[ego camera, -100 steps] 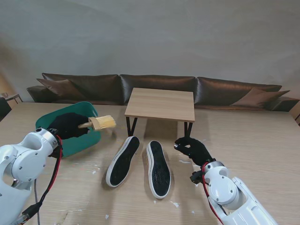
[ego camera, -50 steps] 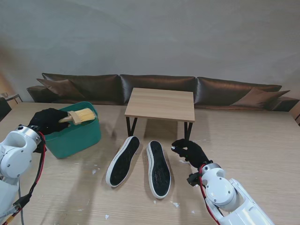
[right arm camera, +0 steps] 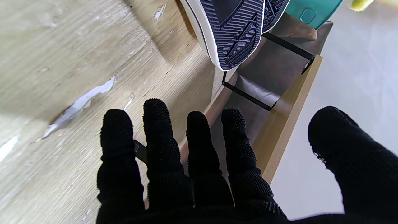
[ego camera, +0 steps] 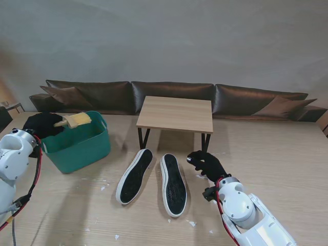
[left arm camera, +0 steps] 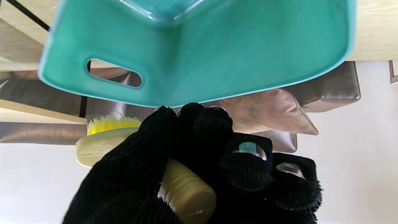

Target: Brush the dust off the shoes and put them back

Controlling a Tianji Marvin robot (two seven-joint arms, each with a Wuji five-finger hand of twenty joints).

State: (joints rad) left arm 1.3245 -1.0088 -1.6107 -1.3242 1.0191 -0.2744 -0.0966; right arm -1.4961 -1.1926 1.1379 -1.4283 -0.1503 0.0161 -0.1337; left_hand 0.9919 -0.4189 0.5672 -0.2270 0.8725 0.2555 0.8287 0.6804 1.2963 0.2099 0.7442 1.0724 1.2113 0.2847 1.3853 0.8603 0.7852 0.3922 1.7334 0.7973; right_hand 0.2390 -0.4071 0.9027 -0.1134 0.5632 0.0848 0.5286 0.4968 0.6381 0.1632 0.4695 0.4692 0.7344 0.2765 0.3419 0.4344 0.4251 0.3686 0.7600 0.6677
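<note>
Two dark shoes lie sole-up side by side on the table, the left shoe (ego camera: pixel 134 176) angled and the right shoe (ego camera: pixel 173 184) (right arm camera: pixel 231 31) nearly straight, in front of a small wooden stand (ego camera: pixel 176 114). My left hand (ego camera: pixel 42 124) (left arm camera: pixel 192 168), in a black glove, is shut on a brush (ego camera: pixel 75 120) (left arm camera: pixel 105 140) with a wooden handle and yellow bristles, held over the far left rim of the teal bin (ego camera: pixel 77 141) (left arm camera: pixel 199 53). My right hand (ego camera: pixel 207 165) (right arm camera: pixel 192 161) hovers just right of the right shoe, fingers apart, holding nothing.
A brown leather sofa (ego camera: pixel 174 95) runs along the far edge of the table. Small white scraps (ego camera: pixel 190 223) lie scattered on the wood around the shoes. The stand's black legs (ego camera: pixel 205 141) are close to my right hand.
My left hand has carried the brush leftward and farther from me, from above the bin's middle to its far left rim. My right hand stayed almost still.
</note>
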